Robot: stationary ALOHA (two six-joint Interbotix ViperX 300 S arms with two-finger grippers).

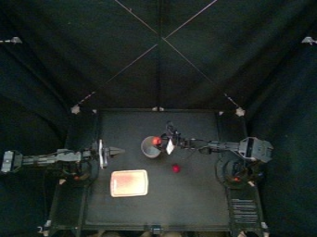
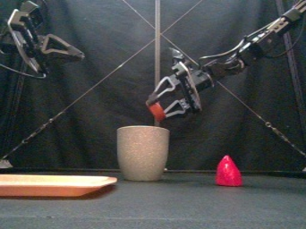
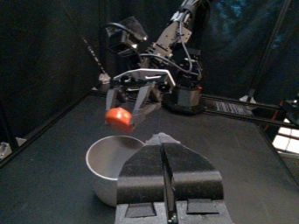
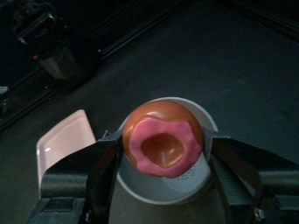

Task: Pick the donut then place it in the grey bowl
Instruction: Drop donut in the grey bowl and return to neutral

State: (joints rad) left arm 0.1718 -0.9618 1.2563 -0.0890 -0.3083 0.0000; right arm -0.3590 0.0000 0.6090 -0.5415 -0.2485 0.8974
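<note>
Placing step now: the right gripper (image 2: 171, 106) is clamped on the toy donut (image 4: 170, 145), a rounded orange-brown ring with glossy pink icing and a shallow dimple in the middle, one jaw pressing on each side of it. In the front view the donut hangs just above the rim of the tall grey speckled cup (image 2: 142, 152), apart from it, not inside yet. The right wrist view looks straight down past the donut into the cup's pale round mouth, so the two look well lined up. My read is that the pick is done and the drop is next: lower a touch, part the jaws, let it fall clear of the rim. The cup looks matte, stiff and slightly tapered, and it should stand steady. The donut looks smooth, hard plastic, so it could bounce off the edge if released off-centre. The left gripper (image 3: 170, 166) rests over the left of the black table (image 1: 186, 199), jaws pressed together and empty. A flat pink tray (image 1: 130, 182) lies near the front, and a red cone-shaped toy (image 2: 227, 171) stands right of the cup
</note>
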